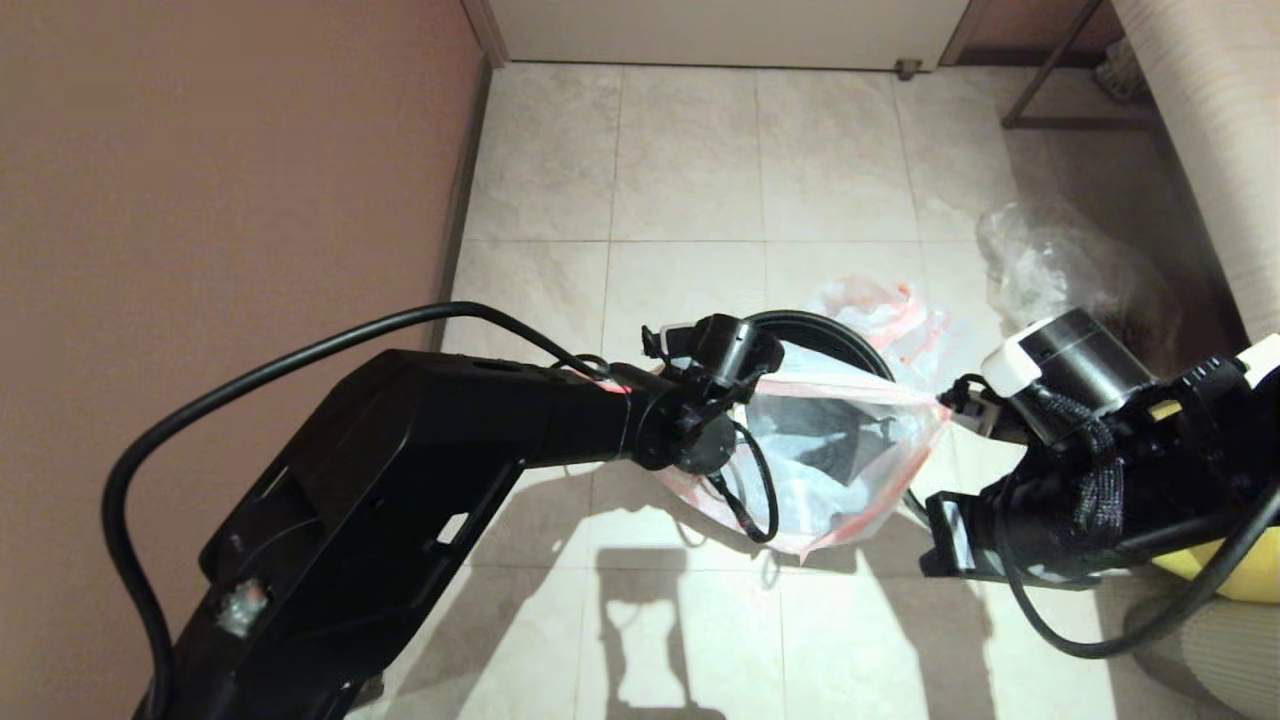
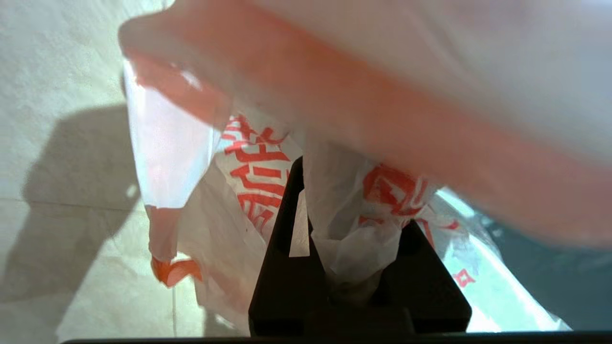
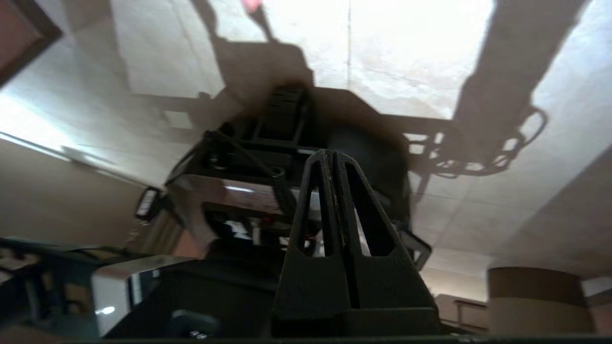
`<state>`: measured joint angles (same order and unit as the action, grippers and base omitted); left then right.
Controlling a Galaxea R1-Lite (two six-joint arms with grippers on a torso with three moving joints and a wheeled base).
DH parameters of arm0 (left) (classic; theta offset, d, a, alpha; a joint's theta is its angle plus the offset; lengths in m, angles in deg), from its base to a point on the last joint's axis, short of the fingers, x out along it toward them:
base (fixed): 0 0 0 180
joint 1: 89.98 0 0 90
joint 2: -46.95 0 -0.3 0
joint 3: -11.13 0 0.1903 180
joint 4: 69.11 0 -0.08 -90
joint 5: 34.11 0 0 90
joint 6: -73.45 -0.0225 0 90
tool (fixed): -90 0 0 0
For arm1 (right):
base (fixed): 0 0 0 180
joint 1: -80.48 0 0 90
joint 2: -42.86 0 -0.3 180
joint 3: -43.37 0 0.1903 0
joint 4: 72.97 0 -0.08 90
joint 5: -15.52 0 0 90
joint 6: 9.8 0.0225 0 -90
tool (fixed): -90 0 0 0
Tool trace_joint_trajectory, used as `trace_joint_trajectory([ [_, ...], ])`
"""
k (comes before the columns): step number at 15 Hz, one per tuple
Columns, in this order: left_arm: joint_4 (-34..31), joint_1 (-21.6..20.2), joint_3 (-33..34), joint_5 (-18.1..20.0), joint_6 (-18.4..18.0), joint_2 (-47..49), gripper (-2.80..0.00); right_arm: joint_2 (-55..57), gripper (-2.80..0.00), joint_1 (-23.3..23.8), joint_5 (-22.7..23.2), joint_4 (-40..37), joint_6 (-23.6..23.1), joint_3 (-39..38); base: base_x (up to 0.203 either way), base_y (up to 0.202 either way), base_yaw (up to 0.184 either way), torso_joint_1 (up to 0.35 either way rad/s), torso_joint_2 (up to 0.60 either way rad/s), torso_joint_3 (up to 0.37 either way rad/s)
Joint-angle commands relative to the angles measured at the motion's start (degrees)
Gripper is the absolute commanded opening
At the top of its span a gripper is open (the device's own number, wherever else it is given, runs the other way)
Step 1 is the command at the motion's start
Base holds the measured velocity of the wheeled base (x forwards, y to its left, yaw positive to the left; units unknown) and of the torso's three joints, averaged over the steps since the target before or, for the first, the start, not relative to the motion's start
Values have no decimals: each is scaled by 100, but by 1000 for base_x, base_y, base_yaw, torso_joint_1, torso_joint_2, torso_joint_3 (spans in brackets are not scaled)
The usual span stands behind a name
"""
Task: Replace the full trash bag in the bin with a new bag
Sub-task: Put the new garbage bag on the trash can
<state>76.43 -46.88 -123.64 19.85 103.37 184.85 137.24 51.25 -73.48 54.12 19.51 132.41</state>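
Observation:
The bin (image 1: 812,322) stands on the tiled floor, and only its black far rim shows. The new bag (image 1: 850,440), thin translucent white with an orange-red rim band, is stretched open across the bin, whose dark inside shows through it. My left gripper (image 1: 755,385) is at the bag's left edge. In the left wrist view this gripper (image 2: 351,200) is shut on a bunched fold of the new bag (image 2: 354,239) with red print. A crumpled white-and-red bag (image 1: 885,310) just behind the bin looks like the full trash bag. My right gripper (image 1: 945,540) is shut and holds nothing, right of the bin.
A clear plastic bag (image 1: 1050,260) lies at the back right beside a pale sofa (image 1: 1210,130). Part of a yellow bag (image 1: 1235,565) shows under my right arm. A brown wall (image 1: 220,180) runs along the left. Bare floor tiles (image 1: 690,150) stretch beyond the bin.

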Motion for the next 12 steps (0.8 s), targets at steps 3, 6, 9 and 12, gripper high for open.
trace_joint_trajectory([
  [3, 414, -394, -4, -306, 1, 41, -280, 281, -280, -93, -68, 141, -144, 79, 0, 0, 0, 0, 0, 0],
  [6, 768, -646, -6, 80, -29, 153, -280, 979, -280, -40, -63, 325, -424, 735, 0, 0, 0, 0, 0, 0],
  [9, 731, -567, 23, 229, 20, 136, -280, 1674, -280, 2, -65, 727, -767, 1407, 0, 0, 0, 0, 0, 0],
  [12, 731, -522, 32, 229, 31, 106, -280, 1777, -280, 30, -40, 949, -865, 1519, 0, 0, 0, 0, 0, 0],
])
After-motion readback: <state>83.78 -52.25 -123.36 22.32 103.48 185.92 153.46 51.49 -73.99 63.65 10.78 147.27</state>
